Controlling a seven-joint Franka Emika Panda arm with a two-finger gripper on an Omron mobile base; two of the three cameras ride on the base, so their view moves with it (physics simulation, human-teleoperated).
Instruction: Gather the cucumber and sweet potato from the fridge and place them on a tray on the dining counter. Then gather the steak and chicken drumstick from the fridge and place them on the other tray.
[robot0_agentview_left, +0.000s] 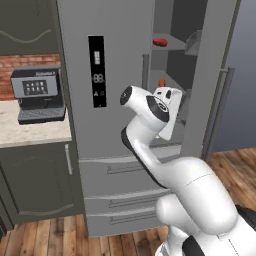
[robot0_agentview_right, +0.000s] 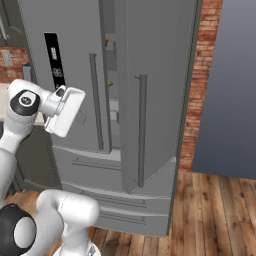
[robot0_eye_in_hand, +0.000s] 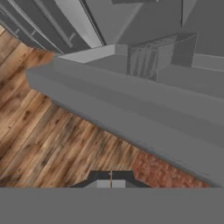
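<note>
Gripper (robot0_eye_in_hand: 111, 179) shut and empty at the fridge (robot0_agentview_left: 115, 125)'s open right door (robot0_agentview_right: 150, 100). Swing the door wider before reaching; shelf items look too small to identify.

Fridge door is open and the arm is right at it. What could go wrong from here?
1. The shut two-finger gripper must open before it can grasp anything.
2. The white arm's hand sits close to the grey open fridge door; a wide swing might strike it.
3. The red item on the upper shelf is too small to identify, so it might pick the wrong food.
</note>
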